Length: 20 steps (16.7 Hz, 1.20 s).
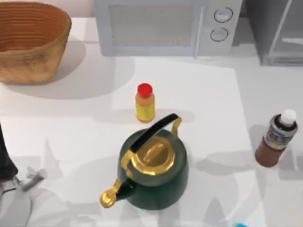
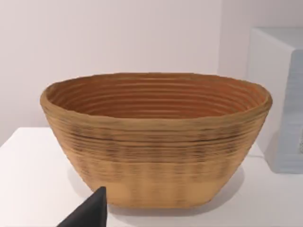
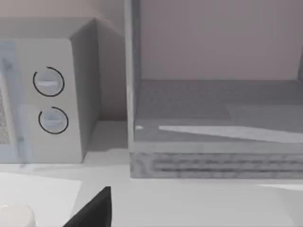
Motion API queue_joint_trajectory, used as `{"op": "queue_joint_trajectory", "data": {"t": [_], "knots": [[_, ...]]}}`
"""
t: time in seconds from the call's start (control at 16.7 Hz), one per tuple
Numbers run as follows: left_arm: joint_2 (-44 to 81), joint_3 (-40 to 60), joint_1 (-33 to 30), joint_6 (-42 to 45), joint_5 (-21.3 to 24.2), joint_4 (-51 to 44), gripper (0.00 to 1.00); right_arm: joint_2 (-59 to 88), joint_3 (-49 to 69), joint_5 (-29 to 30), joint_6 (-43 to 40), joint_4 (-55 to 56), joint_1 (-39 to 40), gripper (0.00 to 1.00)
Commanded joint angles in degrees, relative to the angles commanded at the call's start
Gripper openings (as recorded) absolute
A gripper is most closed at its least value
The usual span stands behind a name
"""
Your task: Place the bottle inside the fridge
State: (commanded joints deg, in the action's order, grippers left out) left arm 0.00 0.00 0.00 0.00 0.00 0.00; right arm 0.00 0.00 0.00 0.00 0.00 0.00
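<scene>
Only a dark finger tip (image 2: pixel 87 213) of the left gripper juts into the left wrist view, so how wide its jaws stand cannot be told; part of the left arm (image 1: pixel 7 163) sits at the table's left edge. The right gripper shows as one dark finger tip (image 3: pixel 94 210) in the right wrist view, and its jaws cannot be judged either. Neither has hold of anything visible.

The bottle (image 1: pixel 277 138) stands upright near the table's right edge, well apart from both arms: a small dark-brown body, a white screw cap, a grey-blue label round its upper part. The fridge (image 1: pixel 277 30) sits at the back right, grey with a pale frame, cut off by the picture's edge; in the right wrist view its open compartment (image 3: pixel 218 109) shows.

One white microwave (image 1: pixel 168 26) with two round knobs stands beside the fridge, one orange-yellow bottle (image 1: pixel 145 102) with a red cap stands mid-table, one dark green kettle (image 1: pixel 154 168) with gold trim sits just in front of it, and one woven basket (image 1: pixel 31 40) is at the back left.
</scene>
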Motion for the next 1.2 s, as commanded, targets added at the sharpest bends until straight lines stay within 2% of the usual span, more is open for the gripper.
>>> {"op": "queue_joint_trajectory", "data": {"t": [0.24,0.42,0.78,1.2], "knots": [[0.00,0.00,0.00,0.00,0.00,0.00,1.00,0.58,0.23,-1.23,-0.78,1.72,-0.09,1.00],[0.00,0.00,0.00,0.00,0.00,0.00,1.00,3.49,0.96,-6.25,-3.61,8.54,-0.53,1.00],[0.00,0.00,0.00,0.00,0.00,0.00,1.00,17.82,2.28,-23.78,-11.28,33.18,-3.15,1.00],[0.00,0.00,0.00,0.00,0.00,0.00,1.00,46.92,3.86,-43.48,-17.53,57.41,-9.19,1.00]]}}
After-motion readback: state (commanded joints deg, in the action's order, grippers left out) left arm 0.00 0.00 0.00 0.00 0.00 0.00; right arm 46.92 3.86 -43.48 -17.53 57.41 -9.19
